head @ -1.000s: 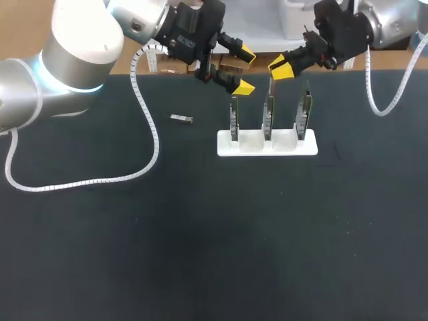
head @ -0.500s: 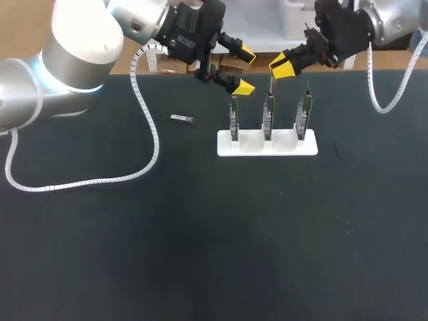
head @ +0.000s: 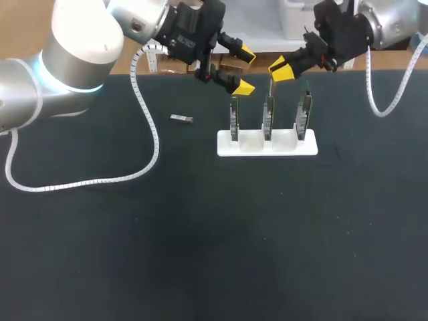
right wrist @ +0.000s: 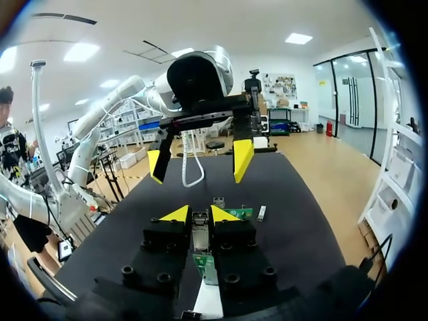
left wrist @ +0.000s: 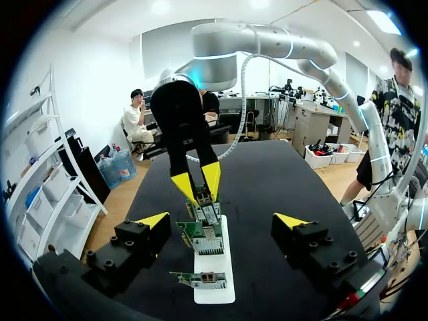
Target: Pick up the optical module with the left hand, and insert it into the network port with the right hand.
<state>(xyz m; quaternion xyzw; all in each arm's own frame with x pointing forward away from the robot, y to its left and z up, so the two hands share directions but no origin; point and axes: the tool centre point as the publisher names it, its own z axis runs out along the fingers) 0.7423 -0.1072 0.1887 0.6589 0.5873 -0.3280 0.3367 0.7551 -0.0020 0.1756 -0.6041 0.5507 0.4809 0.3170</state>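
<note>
Your left claw (head: 245, 70) hangs spread above the rack (head: 267, 144). Your right claw (head: 281, 68) is pressed together. The module (head: 181, 119) lies on the counter (head: 200, 234).

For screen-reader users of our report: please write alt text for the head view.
A white holder with three upright circuit cards stands on a black table. The left end effector hangs open above its left end; the right end effector is at the middle card's top. A small module lies on the table, left of the holder.
</note>
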